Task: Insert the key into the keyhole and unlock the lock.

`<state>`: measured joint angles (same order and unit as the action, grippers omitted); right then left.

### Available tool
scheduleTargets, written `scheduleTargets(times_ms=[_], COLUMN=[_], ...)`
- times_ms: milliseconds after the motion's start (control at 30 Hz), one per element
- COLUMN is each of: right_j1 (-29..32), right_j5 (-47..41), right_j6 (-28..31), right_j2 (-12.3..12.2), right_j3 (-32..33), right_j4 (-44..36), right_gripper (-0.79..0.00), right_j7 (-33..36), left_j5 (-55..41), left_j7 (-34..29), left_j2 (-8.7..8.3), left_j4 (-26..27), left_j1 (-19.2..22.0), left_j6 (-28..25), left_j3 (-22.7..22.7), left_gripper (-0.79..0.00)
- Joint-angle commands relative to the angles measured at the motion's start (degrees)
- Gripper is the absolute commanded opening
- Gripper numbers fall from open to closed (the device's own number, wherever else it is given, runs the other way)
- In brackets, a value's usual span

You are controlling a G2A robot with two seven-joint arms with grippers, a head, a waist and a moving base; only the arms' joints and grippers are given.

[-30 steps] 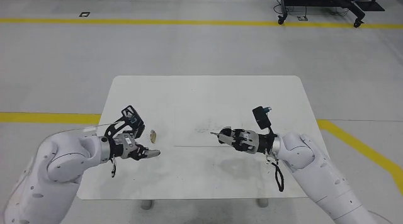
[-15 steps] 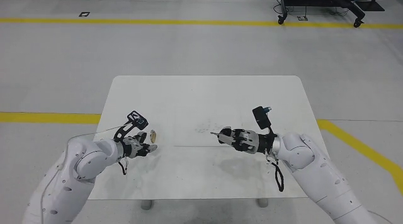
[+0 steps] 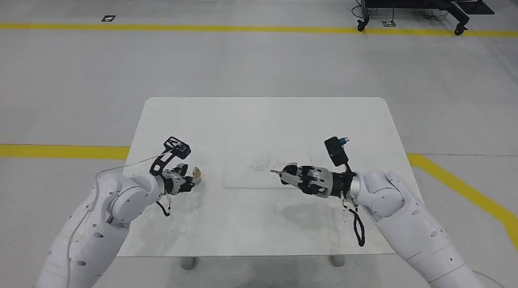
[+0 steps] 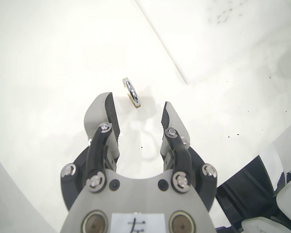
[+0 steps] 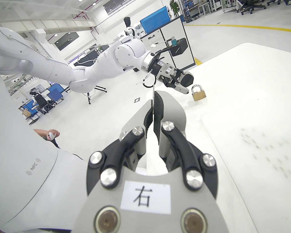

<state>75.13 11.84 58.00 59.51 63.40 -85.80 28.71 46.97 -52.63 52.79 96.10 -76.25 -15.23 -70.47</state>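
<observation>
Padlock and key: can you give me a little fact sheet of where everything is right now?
Padlock: stands upright on the white table, untouched.
Left pincer: open, just short of the padlock.
Key: clamped in the right pincer, tip pointing toward the padlock.
Progress: key well apart from padlock, not inserted.

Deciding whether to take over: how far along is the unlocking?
Done: the right gripper is shut on the key. In hand: the left gripper, open, sits at the lock on the table, not gripping it. Left: hold the lock, insert the key, turn it.
</observation>
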Motion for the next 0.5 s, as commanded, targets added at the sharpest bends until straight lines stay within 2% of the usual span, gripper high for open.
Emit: scheduleTargets(times_ms=[0,467], right_j1=[0.0,0.0], right_j5=[0.0,0.0], right_j6=[0.0,0.0], right_j2=[0.0,0.0], right_j3=[0.0,0.0], right_j4=[0.0,0.0], right_gripper=[-0.785,-0.785], right_j7=[0.0,0.0], left_j5=[0.5,-0.3], left_j7=[-0.3,0.0], left_j2=[0.23,1.57], left_j4=[-0.8,-6.3], left_j1=[1.0,6.0], left_j6=[0.5,2.3], left_j3=[1.1,4.9], left_gripper=[-0.459,-0.517])
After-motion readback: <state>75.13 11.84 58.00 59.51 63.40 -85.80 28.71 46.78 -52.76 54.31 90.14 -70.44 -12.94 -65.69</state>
